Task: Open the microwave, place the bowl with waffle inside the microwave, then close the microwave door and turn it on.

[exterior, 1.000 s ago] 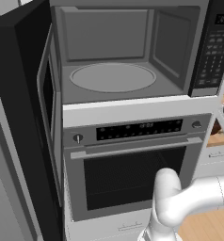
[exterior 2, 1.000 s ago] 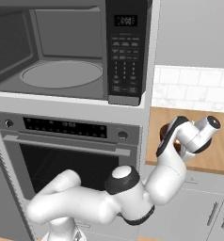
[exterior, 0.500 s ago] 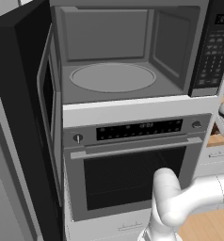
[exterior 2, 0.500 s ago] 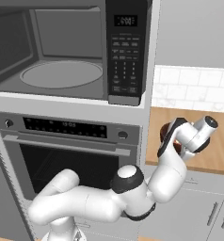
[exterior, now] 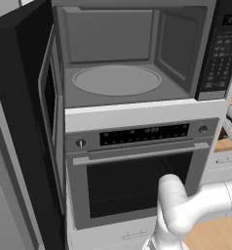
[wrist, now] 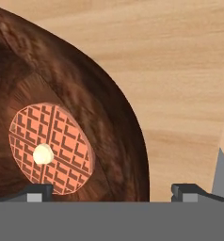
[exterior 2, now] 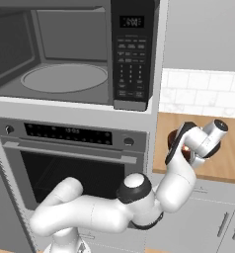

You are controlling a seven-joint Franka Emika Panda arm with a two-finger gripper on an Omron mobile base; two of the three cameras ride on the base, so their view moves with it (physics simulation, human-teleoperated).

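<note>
The microwave sits built in above the oven, its grey cavity bare around a round turntable, with a dark keypad on the right. Its door, black glass, stands swung wide open to the left. The bowl, deep and reddish-brown wood, rests upright on the wooden counter to the right of the microwave. The waffle, a round orange-tan grid with a pale dab on top, lies flat on the bowl's bottom.

Microwave cavity wide open, unobstructed
</note>
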